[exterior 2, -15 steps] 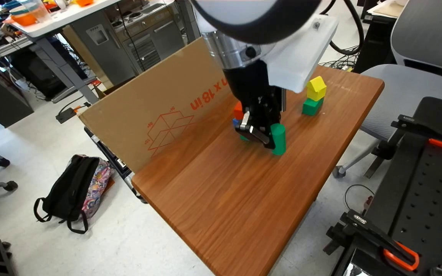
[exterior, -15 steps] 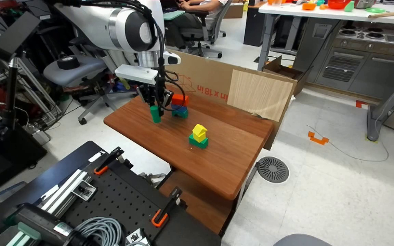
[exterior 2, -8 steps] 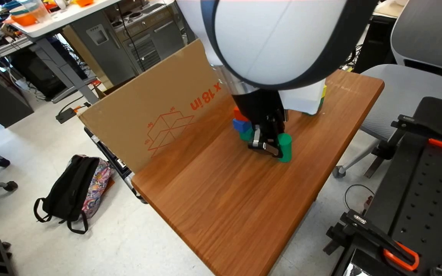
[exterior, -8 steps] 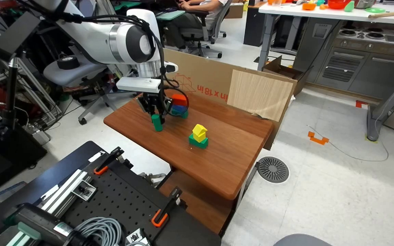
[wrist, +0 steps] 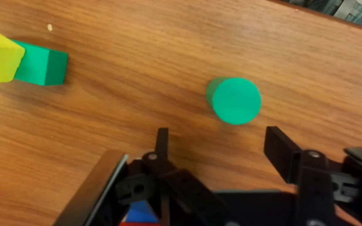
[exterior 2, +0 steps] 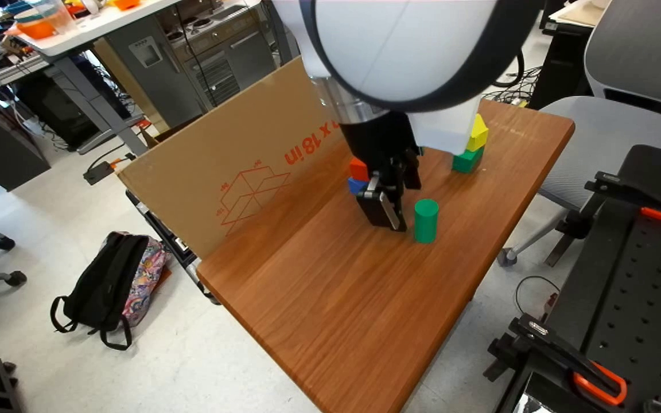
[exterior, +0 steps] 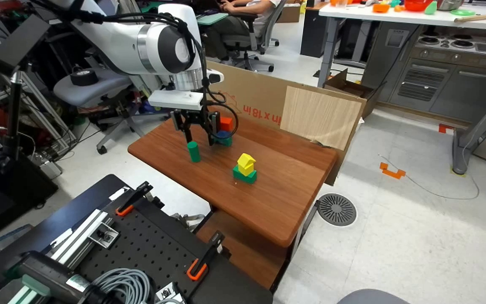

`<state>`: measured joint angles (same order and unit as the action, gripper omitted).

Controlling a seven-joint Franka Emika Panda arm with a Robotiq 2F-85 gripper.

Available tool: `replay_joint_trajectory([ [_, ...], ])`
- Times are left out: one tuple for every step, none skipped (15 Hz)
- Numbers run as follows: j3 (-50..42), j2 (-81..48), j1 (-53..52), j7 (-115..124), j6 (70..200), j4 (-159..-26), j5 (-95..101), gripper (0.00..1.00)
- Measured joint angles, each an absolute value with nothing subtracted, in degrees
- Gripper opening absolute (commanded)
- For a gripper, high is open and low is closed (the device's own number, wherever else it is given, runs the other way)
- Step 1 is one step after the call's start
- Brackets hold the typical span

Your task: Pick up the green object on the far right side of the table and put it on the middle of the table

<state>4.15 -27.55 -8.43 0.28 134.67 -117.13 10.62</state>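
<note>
Probably light and stiff, the cylinder [wrist: 233,101] should suit a grip across its sides — the hand [wrist: 217,136] hangs spread beside it.

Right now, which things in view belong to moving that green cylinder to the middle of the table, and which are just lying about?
For the job:
upright green cylinder
wooden table
open Robotiq gripper

Just lying about:
yellow blocks on a rectangular green block
red, blue and green block stack
black backpack
cardboard panel
</note>
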Motion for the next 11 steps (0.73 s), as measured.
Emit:
replay_joint_trajectory([
  [4.1,-26.7,-7.8,0.3,134.8,-117.0,9.9,1.0],
  [4.1,-25.5,-7.0,0.1,134.8,-116.9,8.6,1.0],
  [4.1,-24.2,-5.9,-0.3,134.8,-116.8,6.9,1.0],
  [4.1,-22.9,-4.8,-0.6,134.8,-116.8,5.1,1.0],
  [3.9,-21.5,-3.7,-0.9,134.8,-116.9,3.8,1.0],
  [3.6,-20.2,-2.8,-0.9,134.8,-116.9,2.8,1.0],
  [3.0,-19.1,-2.1,-0.9,134.7,-116.9,2.5,1.0],
  [2.4,-18.2,-1.5,-0.8,134.5,-116.9,2.4,1.0],
  [1.7,-17.5,-1.1,-0.7,134.4,-116.9,2.4,1.0],
  [0.9,-17.0,-0.8,-0.6,133.7,-116.9,2.5,1.0],
  [0.3,-16.7,-0.7,-0.6,133.3,-116.9,2.5,1.0],
])
